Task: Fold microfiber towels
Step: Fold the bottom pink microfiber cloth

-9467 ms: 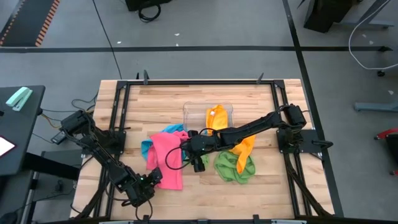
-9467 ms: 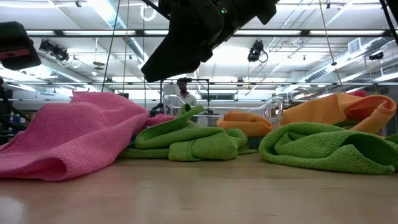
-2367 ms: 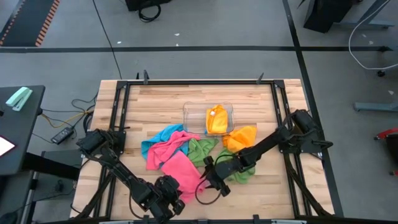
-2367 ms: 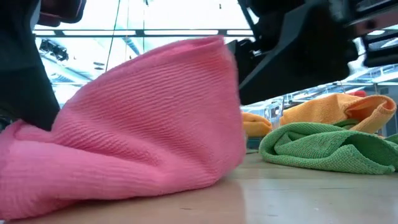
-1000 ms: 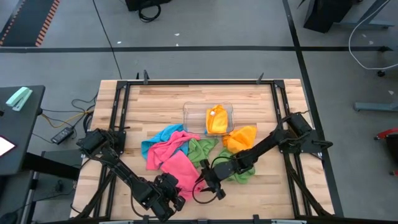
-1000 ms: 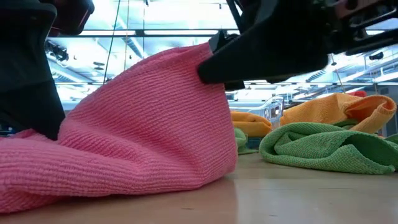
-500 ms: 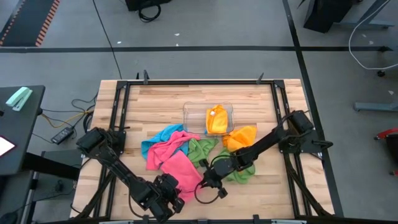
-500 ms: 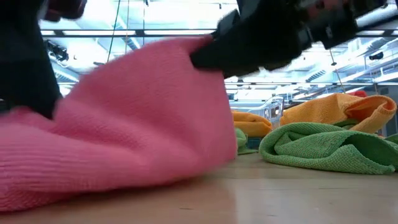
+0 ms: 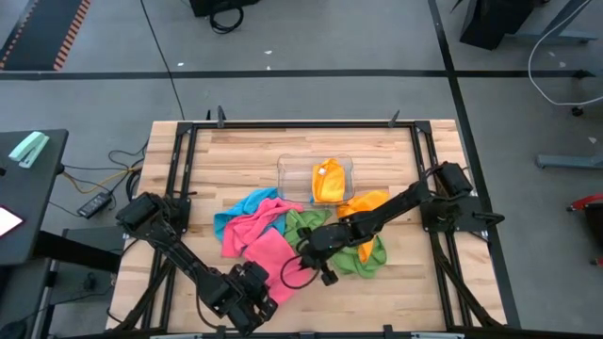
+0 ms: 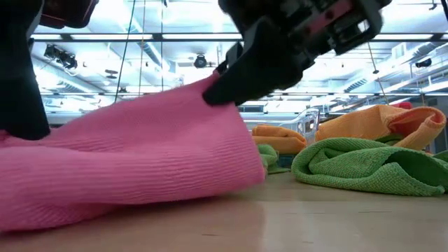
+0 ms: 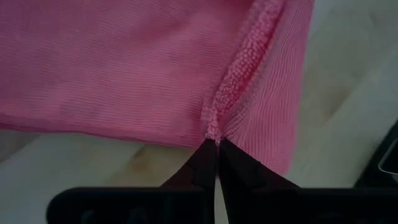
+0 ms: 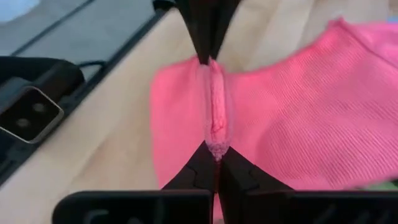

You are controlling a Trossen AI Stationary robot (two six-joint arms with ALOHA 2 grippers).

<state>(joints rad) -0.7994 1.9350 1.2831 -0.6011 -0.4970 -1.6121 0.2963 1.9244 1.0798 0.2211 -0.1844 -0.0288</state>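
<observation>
The pink microfiber towel (image 9: 268, 252) lies near the table's front, between my two grippers. My left gripper (image 11: 216, 148) is shut on it at its near end (image 9: 267, 294). My right gripper (image 12: 216, 154) is shut on it farther back (image 9: 301, 252). In the low view the towel (image 10: 140, 161) rises to my right gripper (image 10: 213, 94), while its lower part rests on the table. Blue (image 9: 229, 218), green (image 9: 363, 256) and orange (image 9: 369, 205) towels lie behind and to the right. My left gripper pinches the pink towel's hemmed edge (image 11: 214, 127) between its two fingertips, slanting down from the table's near left. The edge runs away from the fingers as a raised ridge. My right gripper pinches the same hemmed edge at its other end (image 12: 216, 140), slanting down from the right. The edge is stretched as a ridge toward my left fingers (image 12: 208, 37). That end is lifted, and the cloth below slopes down to the table.
A clear tray (image 9: 292, 169) with an orange towel (image 9: 328, 181) stands at the far middle. A second green towel (image 9: 306, 226) lies beside the pink one. Bare wood shows at the table's near edge (image 10: 315, 224) and along its far side (image 9: 245, 151).
My right gripper has gone toward the table's near edge and a little right and down, and now holds the pink towel's edge. The towel's heap in the low view has risen into a higher slope up to my right gripper. My left gripper has moved right and a little up.
</observation>
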